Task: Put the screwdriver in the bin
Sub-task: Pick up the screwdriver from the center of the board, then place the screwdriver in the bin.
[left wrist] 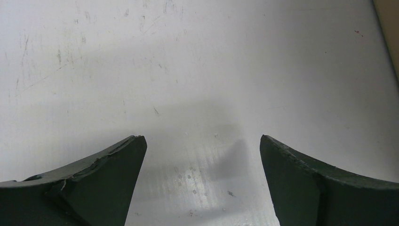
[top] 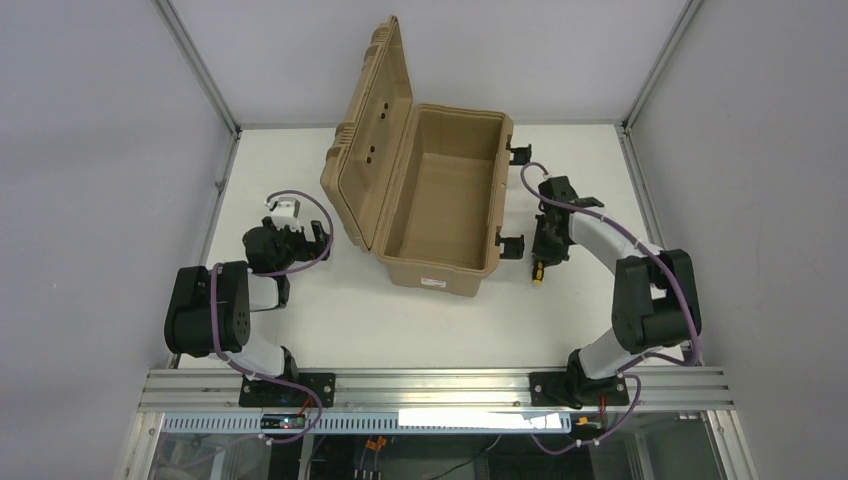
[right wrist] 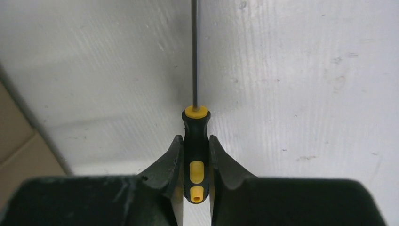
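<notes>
Right gripper (right wrist: 195, 139): was shut tight on the screwdriver (right wrist: 195, 126), one finger pressed to each side of the black-and-yellow handle, with the thin shaft pointing straight away from the wrist.
Screwdriver position: was outside the bin (top: 440, 272), just beside the side that faced the right arm, low over the desk (top: 400, 325). Whether it rested on the surface or had cleared it could not be told.
Bin: stood open in the middle of the desk, its lid (top: 370, 150) swung back towards the left, and the inside showed nothing in it.
Left gripper (left wrist: 202, 141): had its jaws wide apart and held nothing, hanging over bare desk on the far side of the bin from the screwdriver.
Done so far: the grasp on the handle looked secured.
Left to do: lifting the tool, carrying it over the near rim of the bin, and letting it go inside.
Progress: judged early, since nothing had reached the bin.
</notes>
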